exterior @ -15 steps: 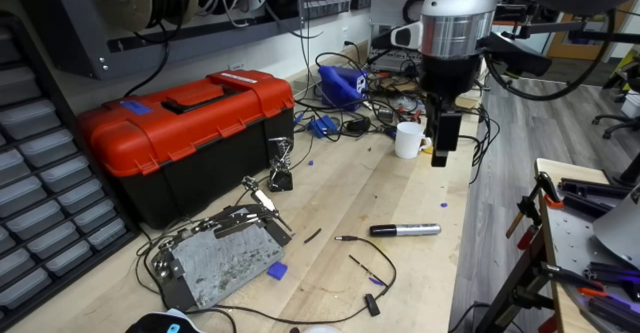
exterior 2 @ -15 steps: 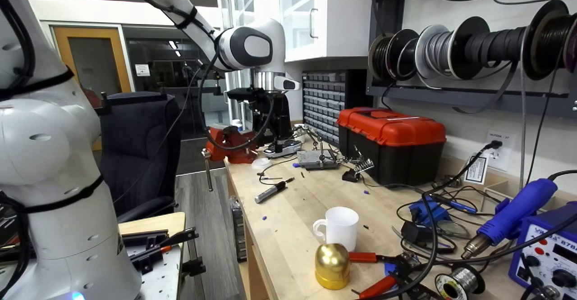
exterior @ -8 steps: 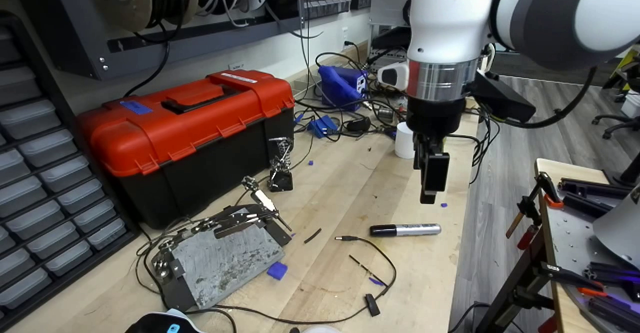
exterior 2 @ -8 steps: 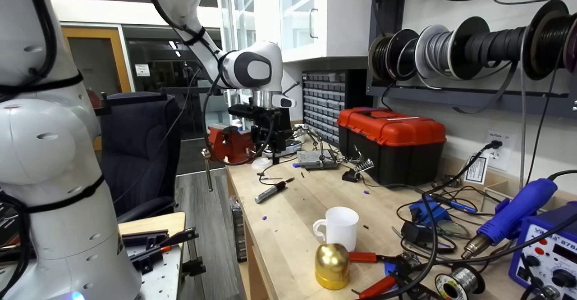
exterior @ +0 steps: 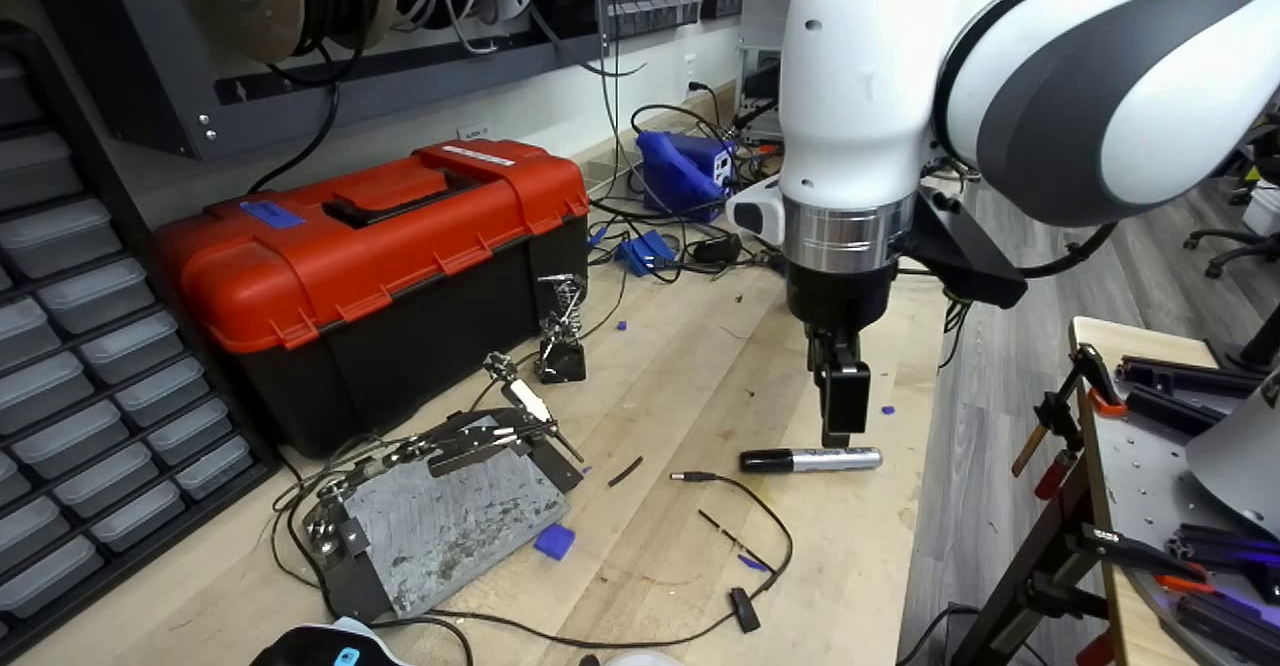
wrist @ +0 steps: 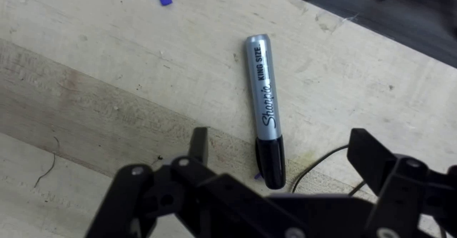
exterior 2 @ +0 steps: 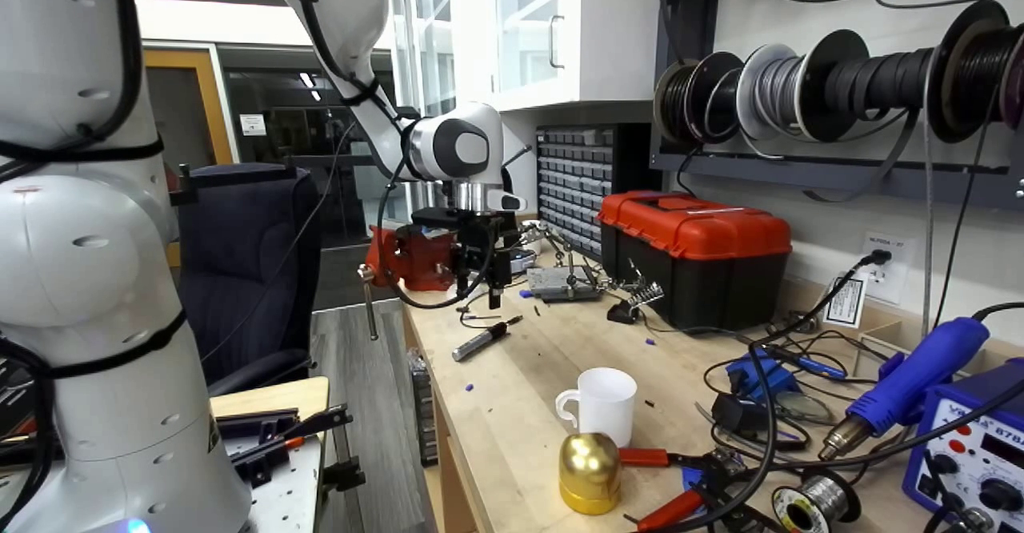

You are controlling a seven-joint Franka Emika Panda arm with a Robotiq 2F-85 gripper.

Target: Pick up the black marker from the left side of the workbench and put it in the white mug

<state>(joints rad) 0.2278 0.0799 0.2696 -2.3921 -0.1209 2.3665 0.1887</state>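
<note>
The black marker [exterior: 810, 460], with a grey barrel and black cap, lies flat on the wooden workbench [exterior: 690, 386] near its edge. It also shows in an exterior view [exterior 2: 478, 342] and in the wrist view [wrist: 265, 91]. My gripper [wrist: 279, 132] is open and empty; its fingers stand wide apart on either side of the marker's cap end in the wrist view. In an exterior view the gripper's fingertips [exterior: 836, 438] appear just above the marker. The white mug [exterior 2: 606, 406] stands upright on the workbench; elsewhere it is hidden behind the arm.
A red toolbox [exterior: 390, 246] stands along the wall. A clamp stand with a grey plate [exterior: 455, 521] and a thin black cable [exterior: 785, 536] lie near the marker. A gold dome [exterior 2: 590, 473] and red-handled pliers [exterior 2: 672, 509] lie beside the mug. A red vise [exterior 2: 412, 257] sits behind the arm.
My gripper has come down toward the workbench and moved closer to the marker. The arm now covers the mug in an exterior view. The marker and mug have not moved.
</note>
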